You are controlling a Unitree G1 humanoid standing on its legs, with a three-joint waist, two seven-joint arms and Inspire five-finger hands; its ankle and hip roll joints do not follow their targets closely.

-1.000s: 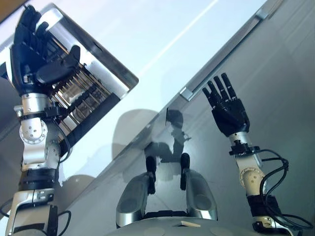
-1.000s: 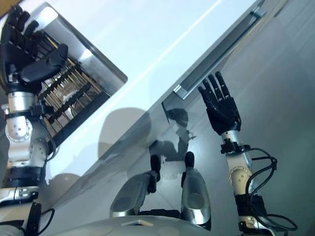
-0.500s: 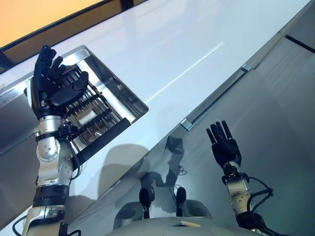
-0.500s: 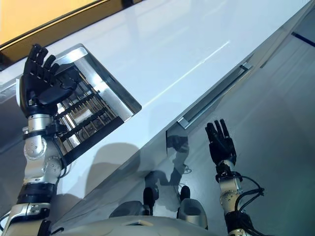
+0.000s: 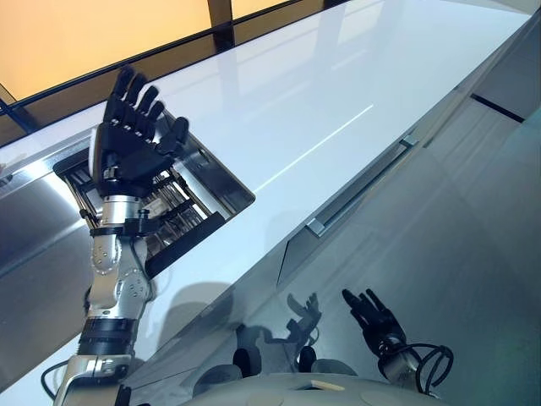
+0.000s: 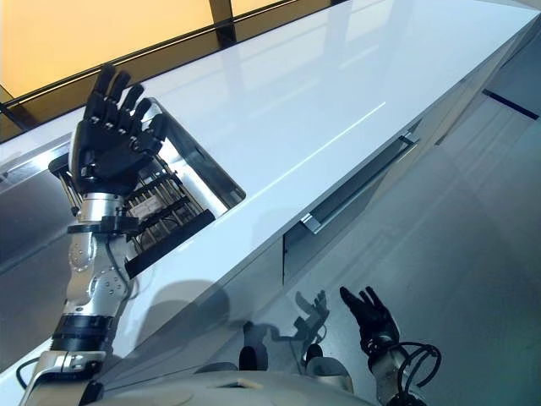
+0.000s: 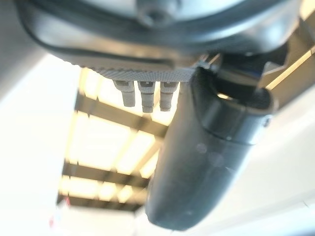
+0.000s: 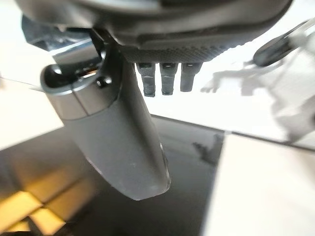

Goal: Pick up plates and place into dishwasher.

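Plates cannot be made out for certain: pale shapes lie among the dark bars of a rack [image 5: 182,216], too unclear to name. The long white table [image 5: 338,93] runs across the head views, with an amber wall [image 5: 84,34] crossed by dark frames behind its far edge. Grey floor [image 5: 473,254] spreads along the near side. Under the table's edge runs a grey cabinet front [image 6: 292,249] with a long silver handle [image 6: 359,188] just below the tabletop. A steel basin [image 5: 221,173] is sunk into the table toward the robot's left, and the rack sits inside it. The left robot hand [image 5: 131,148] is raised over the basin, above the rack, its fingers straight and spread apart, holding nothing. The right robot hand [image 5: 376,320] hangs low over the floor in front of the cabinet front, well apart from the handle, fingers likewise straight and splayed, with nothing in it.
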